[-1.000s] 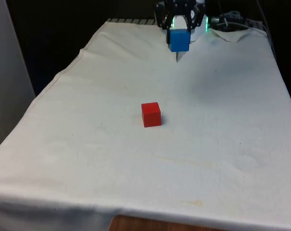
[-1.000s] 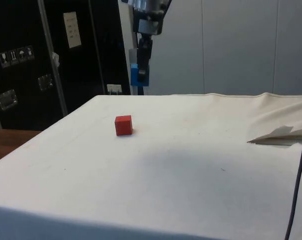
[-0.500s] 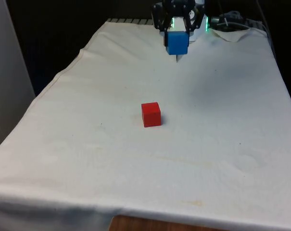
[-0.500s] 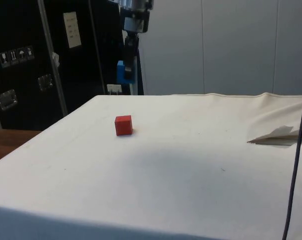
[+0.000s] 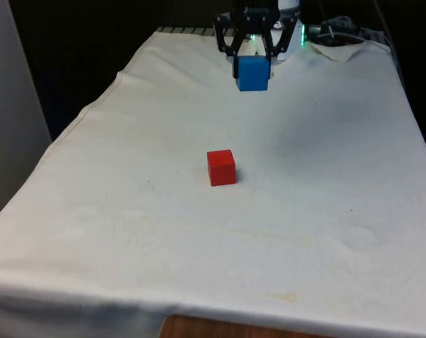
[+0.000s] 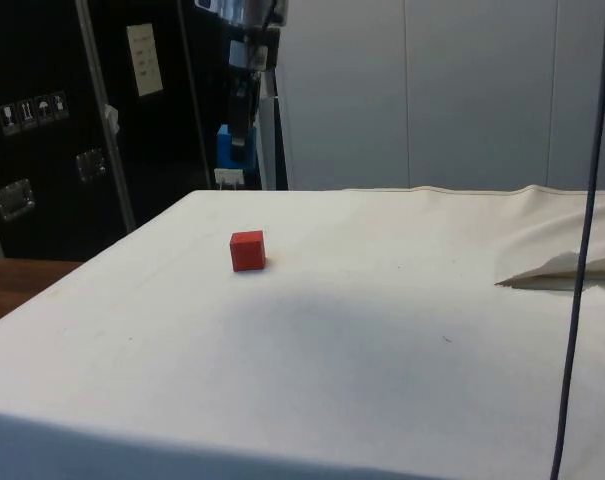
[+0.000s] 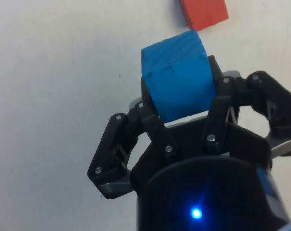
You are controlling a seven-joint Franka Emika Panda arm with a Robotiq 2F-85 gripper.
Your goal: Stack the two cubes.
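A red cube (image 5: 221, 167) rests on the white cloth near the table's middle, also seen as the red cube (image 6: 247, 250) and the red cube (image 7: 203, 13). My gripper (image 5: 252, 70) hangs high in the air, shut on a blue cube (image 5: 253, 73). In the side view the blue cube (image 6: 228, 150) and the gripper (image 6: 234, 150) are above and slightly left of the red cube. In the wrist view the blue cube (image 7: 179, 82) sits clamped in the gripper (image 7: 180, 103), with the red cube a short way beyond it.
The white cloth (image 5: 304, 232) covers the table and bunches into a fold (image 6: 557, 270) at the robot's end. A dark cable (image 6: 582, 250) hangs down at the side view's right. Dark cabinets (image 6: 62, 120) stand past the table's edge.
The gripper has carried the blue cube towards the front view's left and closer to the red cube; in the side view it has moved left.
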